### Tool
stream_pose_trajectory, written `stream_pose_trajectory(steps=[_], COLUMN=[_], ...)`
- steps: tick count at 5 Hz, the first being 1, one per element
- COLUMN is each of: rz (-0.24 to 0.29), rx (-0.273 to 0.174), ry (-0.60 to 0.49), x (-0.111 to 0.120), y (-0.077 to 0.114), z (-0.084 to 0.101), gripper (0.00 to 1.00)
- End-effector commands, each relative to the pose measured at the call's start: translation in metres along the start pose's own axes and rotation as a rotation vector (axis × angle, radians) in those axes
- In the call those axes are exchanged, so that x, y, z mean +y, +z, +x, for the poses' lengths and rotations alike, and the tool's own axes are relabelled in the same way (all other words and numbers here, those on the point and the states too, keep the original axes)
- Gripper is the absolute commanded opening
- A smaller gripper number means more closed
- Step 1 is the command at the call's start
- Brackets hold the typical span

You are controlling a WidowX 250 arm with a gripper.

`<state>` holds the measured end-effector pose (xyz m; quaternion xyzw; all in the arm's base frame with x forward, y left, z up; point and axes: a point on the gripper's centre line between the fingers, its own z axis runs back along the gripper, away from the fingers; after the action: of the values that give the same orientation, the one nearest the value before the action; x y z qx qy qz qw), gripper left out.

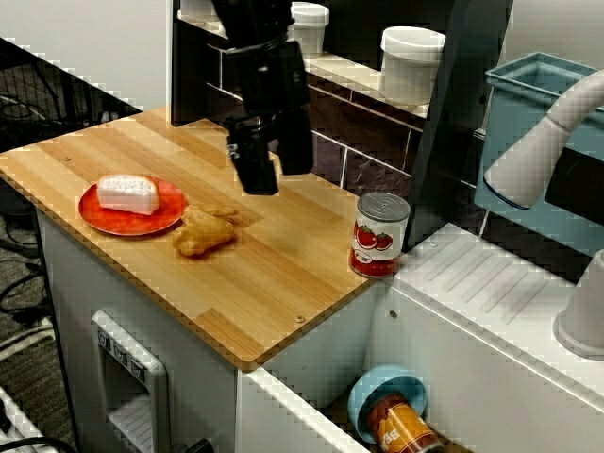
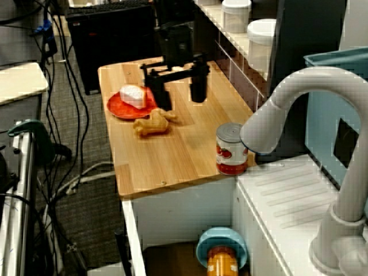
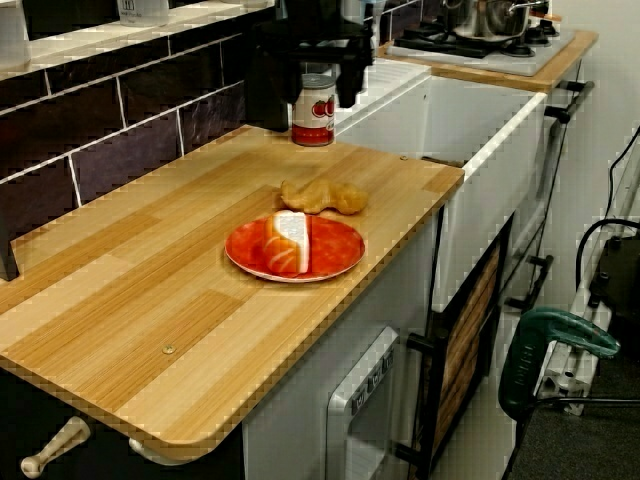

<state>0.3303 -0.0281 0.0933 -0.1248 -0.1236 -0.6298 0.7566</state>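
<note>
Counter (image 1: 283, 274): wooden top is carrying the plate, wedge, fried piece and can; white drainer (image 1: 472, 274) is adjoining it on the can side.

Gripper (image 2: 180, 100): is hanging above the wood, fingers pointing down and spread wide, nothing btwn them. It is touching no item, prob. because it is riding high enough to clear them.

Plate (image 1: 168, 209): red, is sitting nr the middle of the counter's front edge.

Can (image 1: 379, 234): is standing upright at the drainer-side edge, well apart from the food.

Fried piece (image 1: 201, 231): is lying directly on the wood, just beside the plate rim; contact cannot be told. It is the item nearest the gripper.

Wedge (image 1: 127, 192): white, is lying on the plate, so off the bare wood.
</note>
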Motion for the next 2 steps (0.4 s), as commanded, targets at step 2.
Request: stream_pose_trajectory(steps=[2], rz=[0.081], rx=[0.000], ry=[0.041], x=[0.057], y=[0.005], z=[0.009], gripper=[1.00])
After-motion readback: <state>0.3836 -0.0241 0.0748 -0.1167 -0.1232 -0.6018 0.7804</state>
